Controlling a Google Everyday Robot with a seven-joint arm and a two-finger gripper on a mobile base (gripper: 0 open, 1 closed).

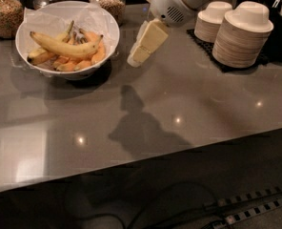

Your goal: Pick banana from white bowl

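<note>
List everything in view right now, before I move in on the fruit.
banana: one, yellow, longest, on top of the fruit in the bowl
shorter bananas: at least two, yellow, beneath and behind it
orange fruit pieces: several, orange, same bowl
white bowl: one, paper-lined, back left of counter
glass jars: three, brownish contents, behind the bowl
paper bowl stacks: at least two, beige, back right
black mat: one, under the stacks
counter: one, grey
cables: dark, floor below
arm: white, top centre
gripper: cream, above the counter, right of the bowl, apart from it
</note>
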